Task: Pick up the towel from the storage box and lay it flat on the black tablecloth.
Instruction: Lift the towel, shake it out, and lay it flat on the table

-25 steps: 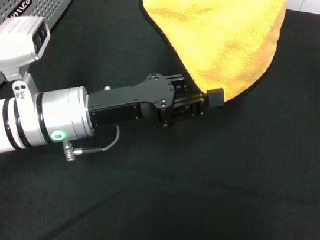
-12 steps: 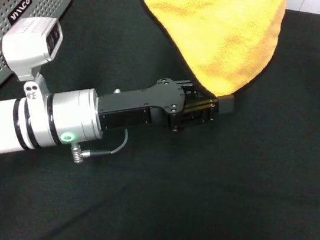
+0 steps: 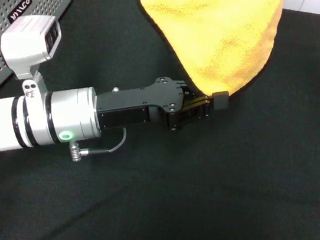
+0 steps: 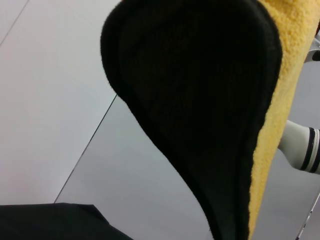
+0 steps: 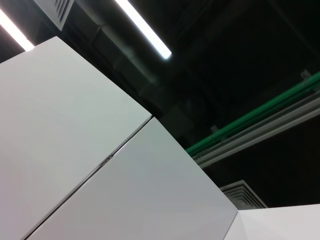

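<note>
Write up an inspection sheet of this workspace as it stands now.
Surface: black tablecloth, bare ahead of the arm.
Job's things: towel hanging, yellow face toward the head camera, lowest corner in the left tool; storage box at the robot's left.
Clutter: nothing seen.
Grippers: left tool part open, closing at the towel corner above the cloth; right tool not in view.
Cables: thin grey lead looped under the left wrist.
Surroundings: white wall panels, ceiling lights.

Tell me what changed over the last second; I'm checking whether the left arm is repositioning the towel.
The left hand, part open at the towel's lower corner, moved toward the robot's right and slightly forward, then eased back up a little, with the towel edge shifting slightly. The storage box and black tablecloth stayed put.
</note>
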Tool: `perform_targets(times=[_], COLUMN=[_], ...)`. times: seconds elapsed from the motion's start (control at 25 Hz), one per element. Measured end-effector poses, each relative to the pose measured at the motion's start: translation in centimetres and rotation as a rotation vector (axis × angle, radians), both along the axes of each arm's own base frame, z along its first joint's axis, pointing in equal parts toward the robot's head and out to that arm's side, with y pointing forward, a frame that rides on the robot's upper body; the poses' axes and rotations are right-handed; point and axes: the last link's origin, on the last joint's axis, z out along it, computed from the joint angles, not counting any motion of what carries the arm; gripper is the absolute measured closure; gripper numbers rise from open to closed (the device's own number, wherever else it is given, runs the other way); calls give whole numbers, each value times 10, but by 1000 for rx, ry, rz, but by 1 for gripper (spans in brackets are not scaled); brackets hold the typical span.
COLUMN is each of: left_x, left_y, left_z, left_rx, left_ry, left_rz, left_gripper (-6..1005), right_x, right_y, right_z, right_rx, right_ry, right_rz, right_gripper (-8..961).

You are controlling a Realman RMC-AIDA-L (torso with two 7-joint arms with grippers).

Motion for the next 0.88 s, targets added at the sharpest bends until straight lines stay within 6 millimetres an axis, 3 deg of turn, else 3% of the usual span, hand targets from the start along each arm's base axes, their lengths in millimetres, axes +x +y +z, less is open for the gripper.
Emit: perform_targets(times=[0.08, 0.28, 0.52, 0.88], left_x=[0, 0, 1, 7], left_y=[0, 0, -2, -12], left_z=[0, 0, 2, 13], left_rx=[-1, -1, -7, -40], left_ry=[2, 2, -11, -98], left_rz=[-1, -3, -12, -65], left_gripper=[658, 899, 968, 968], right_x=[0, 0, 4, 17], right_y=[0, 0, 1, 4], right_z=[0, 0, -7, -11], right_rx=[0, 0, -18, -37], right_ry=[0, -1, -24, -30], right_rz=[-1, -4, -19, -71], right_gripper=[948, 948, 948, 948])
